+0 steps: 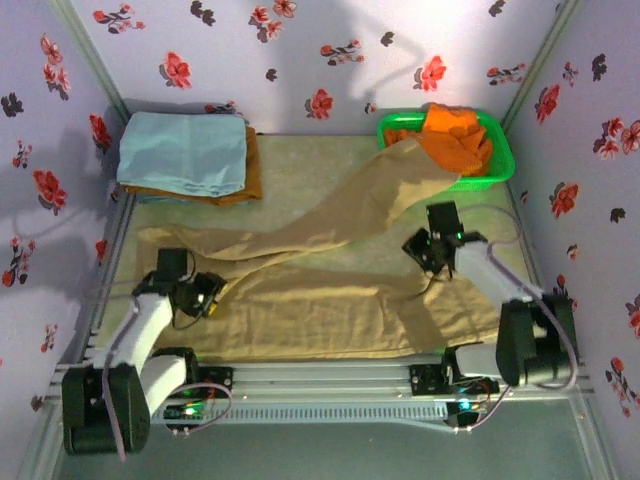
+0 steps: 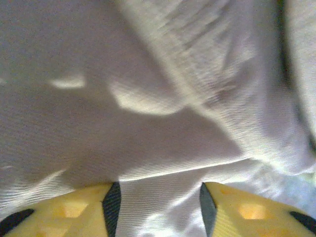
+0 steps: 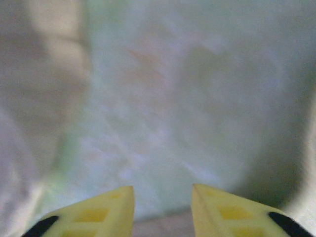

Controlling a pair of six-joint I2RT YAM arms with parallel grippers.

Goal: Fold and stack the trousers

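1. Top view: the left gripper [image 1: 210,293] sits low over the trousers [image 1: 320,290], right at the waist end. From up here I can't tell how far its fingers are spread.
2. Same view: the right gripper [image 1: 428,248] is above the bare worktop, in the gap between the two trouser legs. One leg runs up and away from it into the green plastic basket [image 1: 500,165].
3. The basket holds crumpled orange garments [image 1: 455,135], with the leg end draped over its near rim. Well beyond the left gripper, a folded light blue cloth [image 1: 185,150] lies on a brownish-orange garment [image 1: 255,175] on the worktop [image 1: 320,160].
4. Left wrist view: the left gripper [image 2: 158,190] is parted about halfway, yellow fingers [image 2: 74,207] with dark pads. The trousers [image 2: 148,98] lie soft, finely ribbed and creased right under and ahead of it. Cloth shows in the gap, not pinched.
5. Right wrist view: the right gripper [image 3: 163,190] is parted, nothing between its fingers. Ahead is a pale blurry surface, too soft to tell what.
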